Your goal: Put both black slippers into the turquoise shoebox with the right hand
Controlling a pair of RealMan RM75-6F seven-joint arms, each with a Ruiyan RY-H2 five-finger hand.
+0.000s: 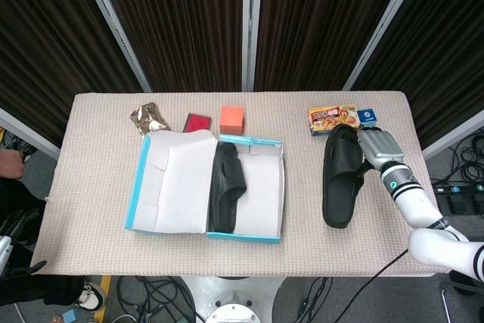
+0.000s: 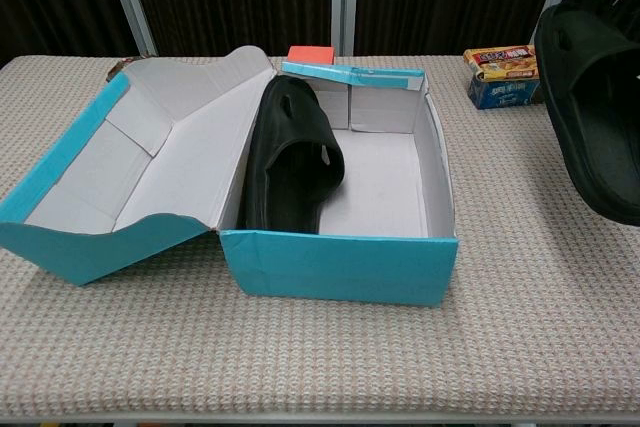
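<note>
You've got a beige woven table (image 1: 91, 187) with four extras along its far edge. Crinkled foil snack packet (image 1: 149, 118) sits far left, a flat red item (image 1: 197, 122) just beside it, then an orange block (image 1: 231, 119) near the middle. Well apart on the right lies a yellow-and-blue food box (image 1: 342, 118), printed face up. Dark curtains (image 1: 181, 20) with pale upright strips hang behind.
</note>
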